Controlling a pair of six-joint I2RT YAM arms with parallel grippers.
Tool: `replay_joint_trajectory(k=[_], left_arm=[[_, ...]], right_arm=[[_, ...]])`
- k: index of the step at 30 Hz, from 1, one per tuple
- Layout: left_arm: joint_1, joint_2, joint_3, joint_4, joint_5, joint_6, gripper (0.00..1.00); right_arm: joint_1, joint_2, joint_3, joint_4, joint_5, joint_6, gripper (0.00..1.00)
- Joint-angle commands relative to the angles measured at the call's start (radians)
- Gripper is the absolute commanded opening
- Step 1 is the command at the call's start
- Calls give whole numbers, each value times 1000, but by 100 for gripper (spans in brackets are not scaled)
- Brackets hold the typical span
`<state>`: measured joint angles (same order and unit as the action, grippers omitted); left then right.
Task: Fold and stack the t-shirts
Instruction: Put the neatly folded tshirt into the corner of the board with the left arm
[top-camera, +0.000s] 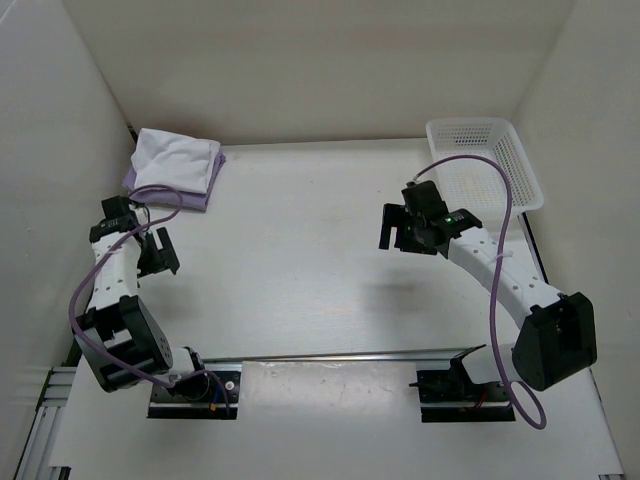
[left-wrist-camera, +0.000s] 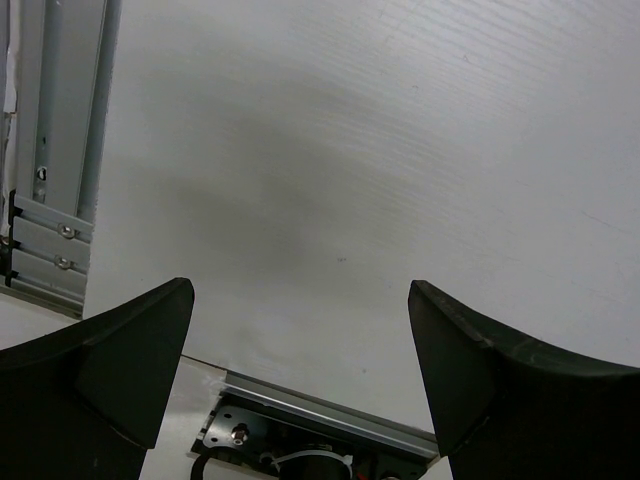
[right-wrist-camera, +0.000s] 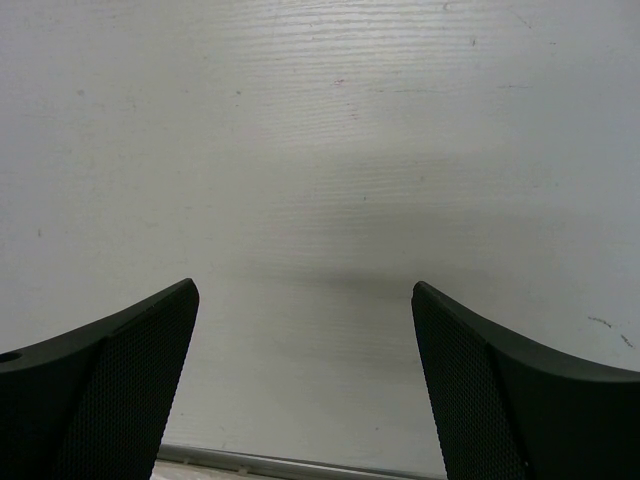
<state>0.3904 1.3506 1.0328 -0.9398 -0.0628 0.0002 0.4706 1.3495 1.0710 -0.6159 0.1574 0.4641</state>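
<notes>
Left gripper (top-camera: 153, 250) and right gripper (top-camera: 396, 228) are held with jaws spread, nothing gripped, over the table (top-camera: 300, 290). At the far left, a white shirt (top-camera: 176, 157) is stacked on a lavender shirt (top-camera: 163, 196) (tan one not visible). No cloth is seen in the basket (top-camera: 470, 124). The task is judged nearly or fully done.

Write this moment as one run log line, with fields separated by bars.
shirts: folded stack, far left | basket: far right | left tool: open, empty | right tool: open, empty
</notes>
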Motion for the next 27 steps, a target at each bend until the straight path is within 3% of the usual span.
replay_joint_trajectory(k=[1, 27], left_arm=[[5, -31, -11, 15, -5, 0, 100], [5, -31, -2, 15, -23, 0, 100]], right_arm=[[-6, -10, 6, 5, 11, 13, 91], [-6, -78, -77, 84, -21, 2, 92]])
